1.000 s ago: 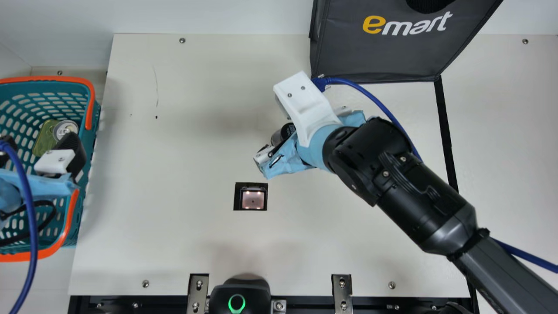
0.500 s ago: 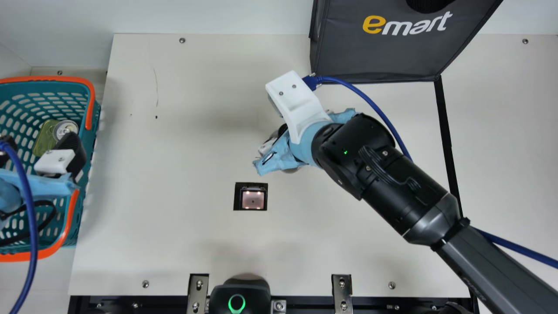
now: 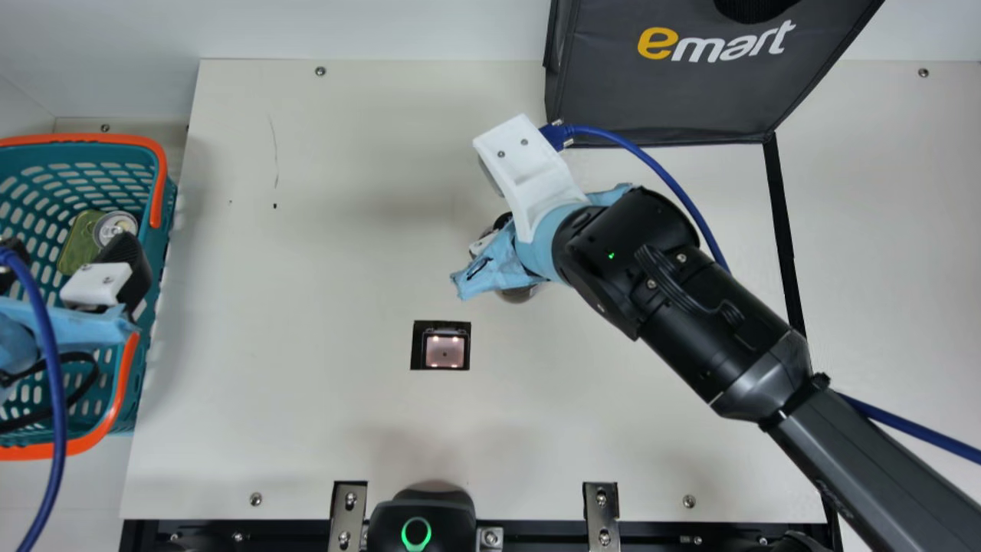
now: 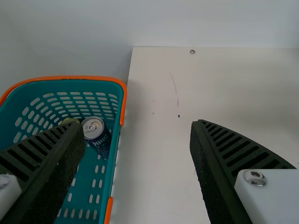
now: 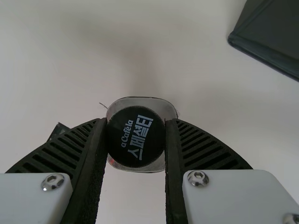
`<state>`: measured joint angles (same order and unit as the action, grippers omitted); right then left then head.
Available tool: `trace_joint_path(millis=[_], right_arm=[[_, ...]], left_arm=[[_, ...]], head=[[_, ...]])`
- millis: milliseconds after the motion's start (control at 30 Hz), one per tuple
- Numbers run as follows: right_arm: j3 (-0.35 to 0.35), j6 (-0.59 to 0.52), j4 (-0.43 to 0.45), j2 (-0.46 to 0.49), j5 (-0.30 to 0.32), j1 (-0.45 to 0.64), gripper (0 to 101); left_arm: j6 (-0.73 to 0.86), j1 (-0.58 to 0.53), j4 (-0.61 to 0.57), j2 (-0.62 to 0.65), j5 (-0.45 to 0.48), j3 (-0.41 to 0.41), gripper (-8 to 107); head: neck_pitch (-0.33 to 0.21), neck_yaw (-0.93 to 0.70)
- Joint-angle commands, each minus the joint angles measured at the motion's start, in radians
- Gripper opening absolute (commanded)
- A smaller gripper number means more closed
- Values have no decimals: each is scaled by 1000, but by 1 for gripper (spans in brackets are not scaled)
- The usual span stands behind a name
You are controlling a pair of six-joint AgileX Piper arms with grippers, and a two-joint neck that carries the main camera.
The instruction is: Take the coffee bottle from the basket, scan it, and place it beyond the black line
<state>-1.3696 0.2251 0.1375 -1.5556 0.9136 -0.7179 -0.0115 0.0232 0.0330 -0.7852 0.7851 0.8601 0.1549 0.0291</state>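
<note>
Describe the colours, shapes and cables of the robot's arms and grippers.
The right arm has rounded black joints, a grey link and a green light. Like the left arm, it wears a light-blue wrap and carries a blue cable. The left gripper and right gripper have curved, ribbed black fingers on white mounts with screws.

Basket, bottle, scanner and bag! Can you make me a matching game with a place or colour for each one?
1. coffee bottle
2. basket
3. scanner
4. shopping bag

A. set into the table
B. dark grey
C. held by the right gripper
D. teal and orange

Right pairs: 1-C, 2-D, 3-A, 4-B
</note>
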Motion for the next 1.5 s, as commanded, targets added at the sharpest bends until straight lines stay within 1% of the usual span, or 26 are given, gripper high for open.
trace_joint_path(millis=[0,333,633,1033,1467], right_arm=[[-6,1,0,3,-1,3,0],[-29,4,4,18,16,33,0],[-36,15,4,49,25,89,0],[-14,5,-9,105,34,197,0],[25,-35,-41,166,38,354,0]], left_arm=[[0,0,0,0,0,0,90],[0,0,0,0,0,0,90],[0,0,0,0,0,0,90],[0,0,0,0,0,0,90],[0,0,0,0,0,0,90]], head=[[-17,-2],[-17,-2],[-17,-2],[-17,-2],[-17,-2]])
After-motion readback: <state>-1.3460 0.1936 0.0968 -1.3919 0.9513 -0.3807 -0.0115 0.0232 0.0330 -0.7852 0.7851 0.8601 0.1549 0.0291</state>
